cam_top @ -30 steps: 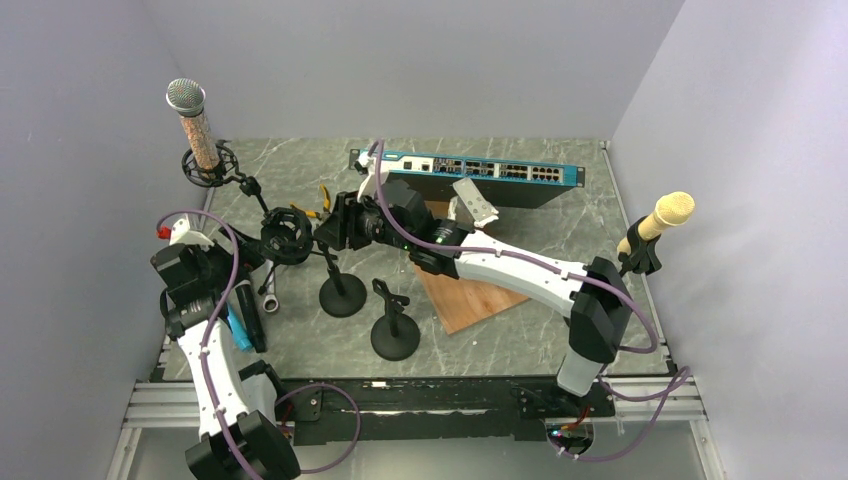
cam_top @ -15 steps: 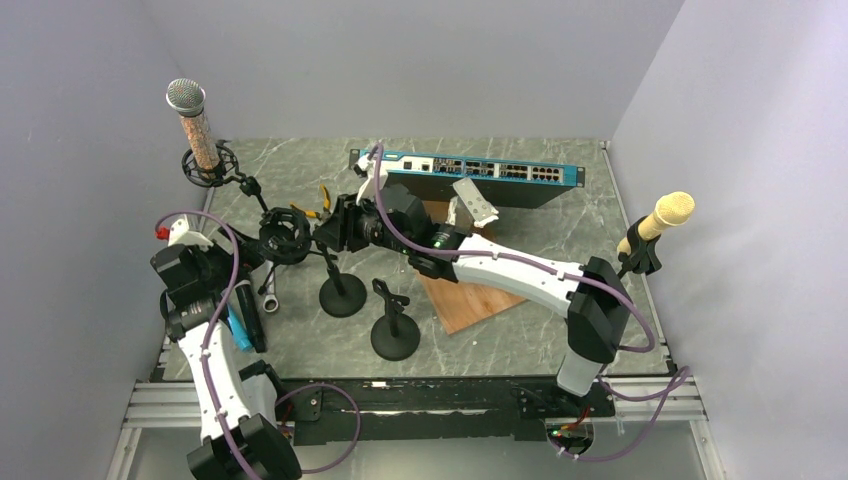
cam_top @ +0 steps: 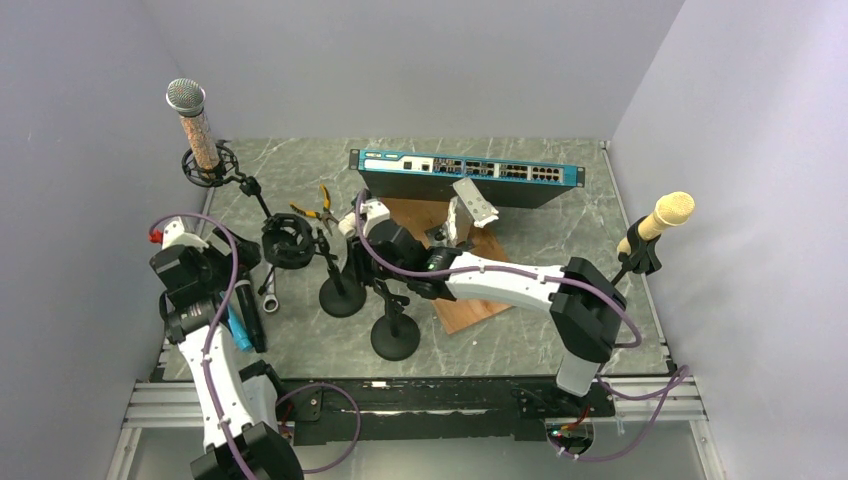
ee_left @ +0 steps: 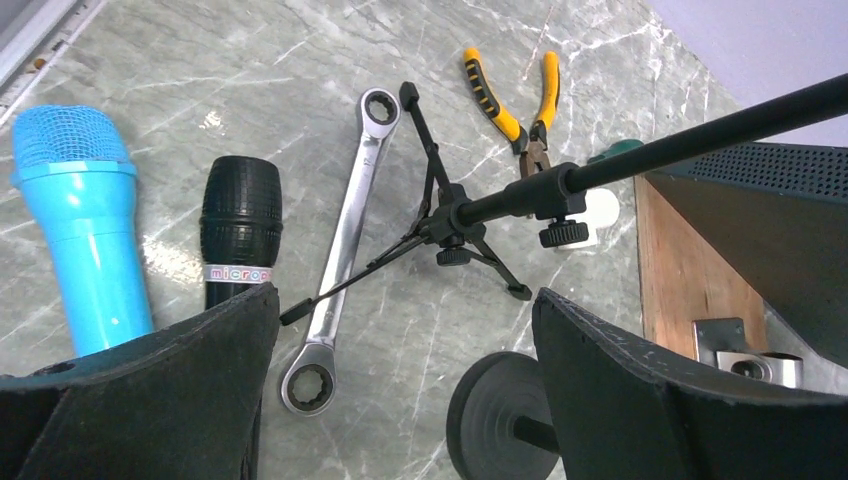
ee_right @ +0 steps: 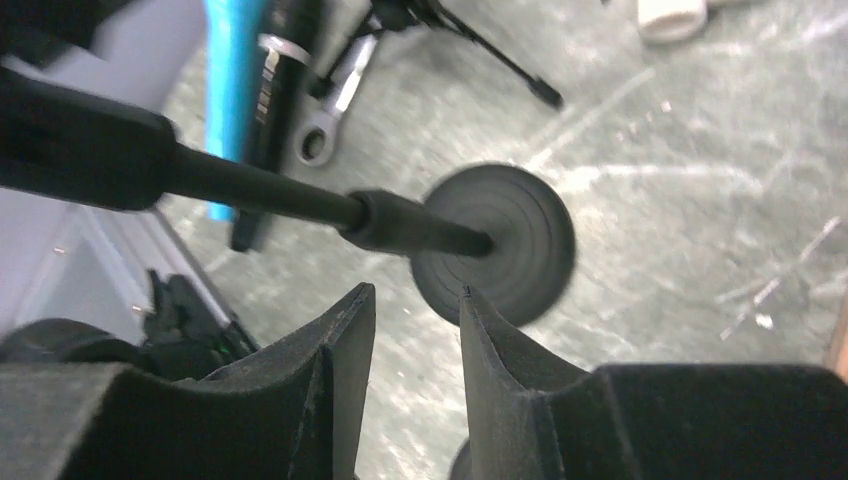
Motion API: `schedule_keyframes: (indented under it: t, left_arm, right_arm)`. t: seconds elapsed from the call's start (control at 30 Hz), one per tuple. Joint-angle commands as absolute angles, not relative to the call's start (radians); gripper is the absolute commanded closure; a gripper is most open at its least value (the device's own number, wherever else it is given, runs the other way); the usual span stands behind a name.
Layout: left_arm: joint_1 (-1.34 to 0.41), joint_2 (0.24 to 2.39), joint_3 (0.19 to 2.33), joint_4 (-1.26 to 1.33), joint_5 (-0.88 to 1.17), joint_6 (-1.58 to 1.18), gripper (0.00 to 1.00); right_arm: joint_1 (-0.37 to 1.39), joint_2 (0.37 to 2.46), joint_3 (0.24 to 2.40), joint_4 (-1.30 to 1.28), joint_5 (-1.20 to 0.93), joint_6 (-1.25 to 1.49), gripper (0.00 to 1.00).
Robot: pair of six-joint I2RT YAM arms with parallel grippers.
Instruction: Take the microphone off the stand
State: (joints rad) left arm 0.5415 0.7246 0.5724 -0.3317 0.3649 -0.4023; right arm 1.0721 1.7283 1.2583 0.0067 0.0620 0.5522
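Observation:
A silver-grilled microphone [cam_top: 192, 125] stands upright in a shock mount on the tripod stand [cam_top: 255, 195] at the far left. A second microphone [cam_top: 662, 217], with a cream foam head, sits in a clip stand at the right edge. My right gripper [cam_top: 352, 268] hangs by the pole of a round-base stand [cam_top: 342, 297]. In the right wrist view its jaws [ee_right: 415, 295] stand a narrow gap apart, empty, above that base [ee_right: 495, 243]. My left gripper [ee_left: 405, 295] is wide open over the table, holding nothing. An empty shock mount [cam_top: 288, 243] hangs between the arms.
A blue microphone [ee_left: 75, 230] and a black one [ee_left: 240, 225] lie at the left beside a wrench [ee_left: 345, 250]. Pliers [cam_top: 320, 205], a network switch [cam_top: 465, 172], a wooden board [cam_top: 470, 300] and another round-base stand with an empty clip [cam_top: 393, 320] are nearby.
My right arm has pulled back from the empty shock mount toward the near side, down beside the round-base stand, and its jaws have narrowed. The left arm has hardly moved.

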Motion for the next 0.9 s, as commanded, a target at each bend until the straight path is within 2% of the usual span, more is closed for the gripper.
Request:
schedule_keyframes:
  t: [0.0, 0.13, 0.33, 0.57, 0.73, 0.87]
  left_arm:
    - [0.533, 0.696, 0.627, -0.35, 0.319, -0.384, 0.01]
    - [0.528, 0.662, 0.647, -0.373, 0.319, -0.4, 0.01]
    - [0.529, 0.618, 0.787, -0.426, 0.28, -0.423, 0.01]
    - [0.528, 0.654, 1.009, -0.412, 0.234, -0.444, 0.01]
    - [0.526, 0.712, 1.104, -0.302, 0.32, -0.434, 0.01]
    - [0.504, 0.741, 1.139, -0.238, 0.376, -0.382, 0.01]
  right_arm:
    - [1.069, 1.746, 1.267, -0.015, 0.082, 0.518, 0.61]
    - [1.068, 1.717, 1.29, -0.038, 0.075, 0.491, 0.59]
    - [1.065, 1.643, 1.345, -0.081, 0.101, 0.455, 0.44]
    - [1.053, 1.582, 1.405, -0.103, 0.08, 0.478, 0.36]
    - [1.047, 1.571, 1.447, -0.087, 0.079, 0.496, 0.35]
    - [1.048, 1.612, 1.503, -0.085, 0.056, 0.495, 0.38]
